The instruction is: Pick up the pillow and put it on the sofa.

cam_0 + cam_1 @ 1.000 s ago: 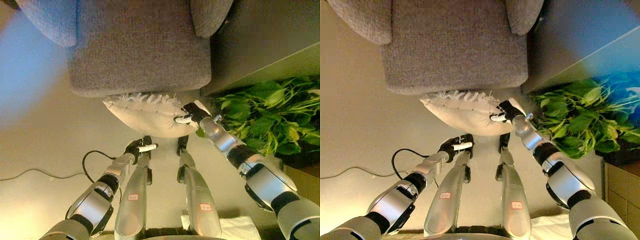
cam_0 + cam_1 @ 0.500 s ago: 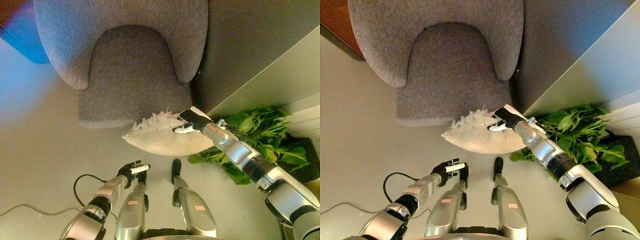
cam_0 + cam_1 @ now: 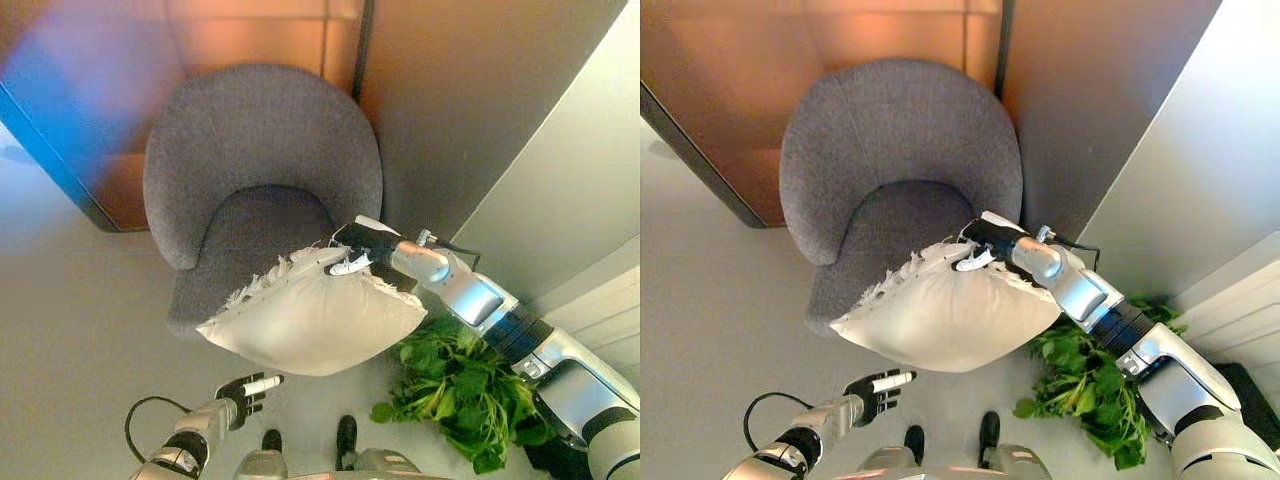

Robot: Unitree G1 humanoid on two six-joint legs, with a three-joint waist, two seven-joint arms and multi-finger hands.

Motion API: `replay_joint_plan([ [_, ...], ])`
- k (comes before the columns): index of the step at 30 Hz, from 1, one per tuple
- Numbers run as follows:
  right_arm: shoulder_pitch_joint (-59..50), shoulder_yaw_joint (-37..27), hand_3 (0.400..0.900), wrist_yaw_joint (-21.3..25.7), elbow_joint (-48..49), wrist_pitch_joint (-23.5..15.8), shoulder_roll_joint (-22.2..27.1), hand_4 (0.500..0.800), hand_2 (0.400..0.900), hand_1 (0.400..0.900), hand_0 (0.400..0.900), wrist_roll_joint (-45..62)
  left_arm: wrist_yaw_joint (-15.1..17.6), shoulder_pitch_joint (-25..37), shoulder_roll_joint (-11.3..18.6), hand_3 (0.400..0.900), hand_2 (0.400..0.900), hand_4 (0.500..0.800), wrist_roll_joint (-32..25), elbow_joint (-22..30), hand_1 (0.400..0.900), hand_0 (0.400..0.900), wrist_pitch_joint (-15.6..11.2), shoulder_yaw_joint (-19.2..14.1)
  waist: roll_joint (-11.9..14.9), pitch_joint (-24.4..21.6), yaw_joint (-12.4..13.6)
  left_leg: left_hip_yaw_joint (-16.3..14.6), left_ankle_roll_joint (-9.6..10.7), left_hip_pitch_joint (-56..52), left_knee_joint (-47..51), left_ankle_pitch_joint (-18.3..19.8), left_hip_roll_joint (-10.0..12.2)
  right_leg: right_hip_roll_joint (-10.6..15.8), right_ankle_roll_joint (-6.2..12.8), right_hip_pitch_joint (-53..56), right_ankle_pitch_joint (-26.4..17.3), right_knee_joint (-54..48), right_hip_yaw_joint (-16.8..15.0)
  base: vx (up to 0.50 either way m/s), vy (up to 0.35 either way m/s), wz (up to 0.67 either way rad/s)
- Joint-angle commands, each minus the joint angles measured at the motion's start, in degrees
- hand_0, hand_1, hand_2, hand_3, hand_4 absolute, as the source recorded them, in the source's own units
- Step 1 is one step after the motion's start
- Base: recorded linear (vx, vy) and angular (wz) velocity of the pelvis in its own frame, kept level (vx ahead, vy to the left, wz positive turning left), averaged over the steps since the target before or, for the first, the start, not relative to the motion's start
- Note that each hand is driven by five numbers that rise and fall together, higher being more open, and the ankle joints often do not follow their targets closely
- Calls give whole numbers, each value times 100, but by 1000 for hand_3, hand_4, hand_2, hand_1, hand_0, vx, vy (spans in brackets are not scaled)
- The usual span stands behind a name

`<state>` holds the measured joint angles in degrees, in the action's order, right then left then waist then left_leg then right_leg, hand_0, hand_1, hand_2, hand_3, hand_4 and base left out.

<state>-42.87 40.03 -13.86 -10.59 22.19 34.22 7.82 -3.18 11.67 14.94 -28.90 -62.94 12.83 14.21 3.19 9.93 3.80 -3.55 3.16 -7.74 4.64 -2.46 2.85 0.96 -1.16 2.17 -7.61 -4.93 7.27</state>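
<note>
A cream pillow [image 3: 315,323] with a fringed edge hangs in the air in front of the grey sofa chair [image 3: 262,172]. My right hand [image 3: 357,245] is shut on the pillow's upper right edge, just over the front of the seat. The pillow's lower half covers the seat's front edge. My left hand [image 3: 246,390] stays low near the floor, below the pillow, fingers relaxed and holding nothing.
A leafy green plant [image 3: 455,385] stands on the floor to the right of the chair, under my right arm. A grey wall [image 3: 450,120] rises behind and right of the chair. A brown panel [image 3: 250,35] lies behind the chair.
My right hand has lifted the pillow off the floor and up to seat height. The camera has tilted up, so the whole chair back now shows. The left hand stays low.
</note>
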Motion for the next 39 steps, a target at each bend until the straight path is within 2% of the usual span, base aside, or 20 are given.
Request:
replay_joint_plan([
  [1, -1819, -653, 400, 310, -163, -401, -410, 500, 400, 400, 400, 420, -122, 144, -126, 900, 900, 800, 200, -618, 900, 900, 19, 380, 70, -901, 149, 116, -65, 257, -66, 252, -193, 210, 446, 361, 1042, 629, 290, 63, 29, 12],
  [8, -2981, -416, 400, 573, -1220, -323, -437, 500, 400, 400, 400, 396, -186, 160, -103, 900, 900, 800, 229, -796, 900, 900, 184, 331, 143, -1074, 361, 275, -42, 183, -55, 248, -187, 215, 403, 522, 1113, 633, 476, 56, 39, 19],
  [10, -3224, -302, 416, 863, -1619, -433, -454, 509, 416, 416, 416, 486, -198, 155, -101, 900, 900, 800, 234, -840, 900, 900, 225, 345, 152, -1098, 423, 326, -34, 181, -58, 227, -189, 218, 391, 557, 1118, 641, 534, 60, 39, 21],
  [11, -3327, -267, 490, 968, -1807, -474, -496, 554, 490, 490, 490, 476, -191, 166, -88, 900, 900, 800, 209, -861, 900, 900, 259, 349, 158, -1103, 451, 354, -25, 183, -71, 222, -194, 218, 386, 571, 1119, 645, 551, 70, 35, 19],
  [12, -3417, -254, 900, 952, -1994, -409, -530, 800, 900, 900, 900, 331, -213, 159, -82, 900, 900, 800, 227, -878, 900, 900, 271, 335, 162, -1105, 485, 377, -12, 184, -83, 225, -194, 220, 379, 579, 1127, 654, 576, 75, 31, 18],
  [15, -3583, -13, 900, 903, -2673, -142, -705, 800, 900, 900, 900, 152, -248, 142, -119, 900, 900, 800, 210, -866, 900, 900, 294, 403, 156, -1100, 591, 468, 15, 204, -90, 180, -198, 223, 370, 619, 1112, 638, 641, 109, 56, 27],
  [21, -3568, -30, 900, 1138, -3404, -99, -964, 800, 900, 900, 900, 22, -317, 130, -134, 900, 900, 800, 382, -898, 900, 900, 513, 521, 109, -928, 822, 649, 64, 294, -130, 121, -171, 203, 304, 639, 1160, 709, 791, 140, 26, 26],
  [23, -3672, -19, 900, 1439, -3609, -32, -1152, 800, 900, 900, 900, -4, -334, 230, -115, 900, 900, 800, 419, -865, 900, 900, 602, 656, 105, -801, 924, 740, 60, 506, -202, 109, -183, 199, 285, 485, 1171, 740, 817, -36, -46, 18],
  [25, -3915, 99, 900, 1663, -3876, 12, -1279, 800, 900, 900, 900, -32, -395, 436, -95, 900, 900, 800, 415, -869, 900, 900, 581, 810, 101, -631, 994, 824, 52, 860, -258, 64, -199, 187, 278, 181, 1145, 762, 822, -264, -103, 16],
  [27, -4384, 402, 900, 2063, -4210, -34, -1390, 800, 900, 900, 900, 119, -410, 808, -60, 900, 900, 800, 234, -832, 900, 900, 419, 1040, 79, -245, 1050, 909, 30, 1306, -259, -23, -212, 151, 265, -242, 1094, 772, 779, -558, -143, 9],
  [29, -4876, 740, 900, 2310, -4460, -67, -1337, 800, 900, 900, 900, 328, -492, 1183, 8, 900, 900, 800, 79, -792, 900, 900, 278, 1170, 23, 171, 1074, 956, -9, 1675, -209, -118, -207, 96, 252, -664, 1011, 786, 729, -450, -106, -7],
  [32, -5185, 976, 900, 2359, -4515, -181, -1053, 800, 900, 900, 900, 598, -428, 1276, 88, 900, 900, 800, -93, -567, 900, 900, 105, 1234, -28, 539, 1054, 942, -49, 1872, -124, -186, -186, 56, 275, -945, 927, 813, 672, -202, -64, -16],
  [35, -5202, 1005, 900, 2279, -4504, -347, -826, 800, 900, 900, 900, 808, -197, 1165, 155, 900, 900, 800, -217, -291, 900, 900, 164, 1263, -15, 673, 1018, 921, -50, 1895, -105, -163, -176, 61, 310, -984, 912, 818, 630, -15, -37, -15],
  [39, -5171, 888, 900, 2180, -4496, -579, -683, 800, 900, 900, 900, 1016, -108, 1153, 219, 900, 900, 800, -200, -90, 900, 900, 194, 1249, -2, 720, 991, 881, -50, 1873, -96, -126, -213, 96, 333, -949, 917, 781, 608, -16, -18, -10],
])
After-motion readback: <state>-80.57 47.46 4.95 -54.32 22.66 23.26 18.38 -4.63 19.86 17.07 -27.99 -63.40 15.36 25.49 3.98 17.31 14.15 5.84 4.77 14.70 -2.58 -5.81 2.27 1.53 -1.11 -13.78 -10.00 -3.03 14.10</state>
